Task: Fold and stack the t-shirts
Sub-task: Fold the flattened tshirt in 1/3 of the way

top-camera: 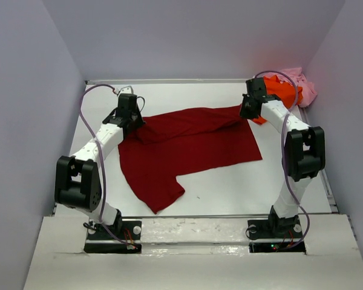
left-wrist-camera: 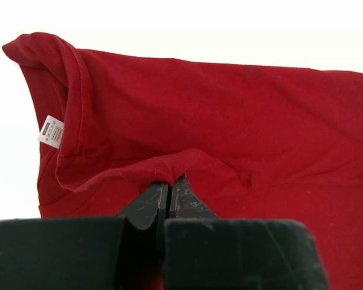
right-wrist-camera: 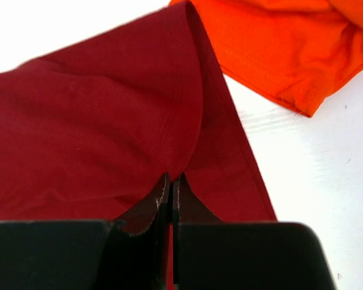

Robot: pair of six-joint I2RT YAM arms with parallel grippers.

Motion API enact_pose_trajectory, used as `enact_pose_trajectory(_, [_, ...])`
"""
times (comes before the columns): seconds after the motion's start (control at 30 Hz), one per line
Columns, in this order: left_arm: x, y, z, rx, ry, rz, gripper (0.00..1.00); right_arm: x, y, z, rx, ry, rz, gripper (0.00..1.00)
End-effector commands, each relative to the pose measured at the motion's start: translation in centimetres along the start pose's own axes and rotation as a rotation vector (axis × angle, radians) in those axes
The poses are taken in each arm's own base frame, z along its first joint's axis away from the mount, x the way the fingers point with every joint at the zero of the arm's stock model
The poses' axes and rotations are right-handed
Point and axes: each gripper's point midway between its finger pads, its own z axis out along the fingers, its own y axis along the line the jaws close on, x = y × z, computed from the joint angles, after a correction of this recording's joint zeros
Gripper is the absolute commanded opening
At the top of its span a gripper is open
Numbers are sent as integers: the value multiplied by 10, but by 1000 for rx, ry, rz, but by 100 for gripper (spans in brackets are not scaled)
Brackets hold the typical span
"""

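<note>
The dark red t-shirt (top-camera: 187, 148) lies spread across the middle of the table, its far edge lifted between both arms. My left gripper (top-camera: 133, 121) is shut on the shirt's left far corner; in the left wrist view the pinched fold (left-wrist-camera: 169, 169) sits at the fingertips, beside the collar tag (left-wrist-camera: 51, 131). At the right far corner my right gripper (top-camera: 249, 112) is shut on the cloth, with a hem (right-wrist-camera: 175, 145) pinched at its tips. The orange t-shirt (top-camera: 281, 93) (right-wrist-camera: 278, 48) lies crumpled at the far right, and the pale pink t-shirt (top-camera: 302, 81) is behind it.
Grey walls enclose the table on three sides. The two arm bases (top-camera: 112, 232) (top-camera: 275, 232) stand at the near edge. A sleeve of the red shirt (top-camera: 160, 193) reaches toward the near left.
</note>
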Motion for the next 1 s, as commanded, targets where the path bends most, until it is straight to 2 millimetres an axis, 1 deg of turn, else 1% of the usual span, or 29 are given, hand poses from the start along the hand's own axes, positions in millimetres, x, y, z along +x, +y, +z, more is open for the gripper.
enact_pose_trajectory(0.0, [-12, 6, -7, 14, -41, -49, 0, 4, 3, 9, -17, 8, 12, 0])
enact_pose_trajectory(0.03, [-16, 8, -8, 11, -52, -63, 0, 1, 4, 11, -19, 4, 13, 0])
enact_pose_trajectory(0.1, [-33, 12, -12, 24, -95, -101, 0, -2, 9, 14, -34, 3, 15, 0])
enact_pose_trajectory(0.13, [-44, 11, -15, 27, -121, -114, 0, -14, 15, 11, -55, -17, 19, 0])
enact_pose_trajectory(0.17, [-53, 10, -17, 29, -148, -123, 0, -21, 20, 11, -70, -28, 22, 0])
enact_pose_trajectory(0.2, [-63, 14, -21, 8, -181, -127, 0, -24, 23, 14, -79, -31, 21, 0])
enact_pose_trajectory(0.23, [-78, 11, -26, 11, -219, -136, 0, -41, 31, 10, -104, -63, 26, 0])
enact_pose_trajectory(0.27, [-87, 11, -28, 10, -243, -136, 0, -48, 36, 9, -120, -75, 28, 0])
enact_pose_trajectory(0.3, [-101, 9, -33, 15, -278, -143, 0, -52, 40, 12, -132, -77, 28, 0])
enact_pose_trajectory(0.33, [-108, 8, -36, 16, -299, -146, 0, -57, 44, 12, -147, -85, 28, 0])
enact_pose_trajectory(0.37, [-118, 5, -38, 23, -330, -152, 0, -72, 51, 6, -172, -115, 31, 0])
enact_pose_trajectory(0.4, [-129, 1, -42, 34, -360, -158, 0, -73, 55, 11, -182, -111, 32, 0])
enact_pose_trajectory(0.47, [-143, -3, -43, 50, -407, -165, 0, -84, 62, 13, -207, -126, 34, 0])
enact_pose_trajectory(0.5, [-149, -5, -43, 56, -422, -170, 0, -100, 69, 7, -230, -163, 35, 0])
enact_pose_trajectory(0.53, [-156, -8, -40, 63, -433, -171, 0, -102, 72, 14, -231, -161, 35, 0])
enact_pose_trajectory(0.57, [-160, -10, -38, 64, -438, -170, 0, -111, 70, 16, -229, -176, 38, 0])
enact_pose_trajectory(0.6, [-164, -12, -37, 67, -441, -166, 0, -129, 75, 9, -246, -221, 37, 0])
enact_pose_trajectory(0.63, [-175, -15, -40, 72, -462, -160, 0, -136, 78, 9, -251, -236, 37, 0])
enact_pose_trajectory(0.67, [-175, -15, -33, 62, -457, -154, 0, -138, 80, 17, -250, -235, 31, 0])
enact_pose_trajectory(0.7, [-179, -15, -31, 53, -462, -152, 0, -145, 82, 16, -256, -252, 31, 0])
enact_pose_trajectory(0.73, [-188, -17, -35, 59, -481, -151, 0, -161, 80, 11, -262, -290, 41, 0])
enact_pose_trajectory(0.77, [-191, -18, -32, 54, -486, -138, 0, -167, 82, 10, -266, -304, 44, 0])
enact_pose_trajectory(0.8, [-194, -18, -31, 50, -492, -135, 0, -166, 89, 15, -297, -293, 44, 0])
enact_pose_trajectory(0.83, [-203, -19, -36, 51, -511, -136, 0, -179, 87, 10, -304, -324, 51, 0])
enact_pose_trajectory(0.9, [-206, -19, -32, 44, -515, -131, 0, -184, 91, 13, -320, -343, 38, 0])
enact_pose_trajectory(0.93, [-213, -21, -36, 50, -530, -130, 0, -193, 93, 8, -326, -372, 37, 0])
enact_pose_trajectory(0.97, [-214, -22, -35, 48, -529, -123, 0, -196, 94, 8, -329, -382, 35, 0])
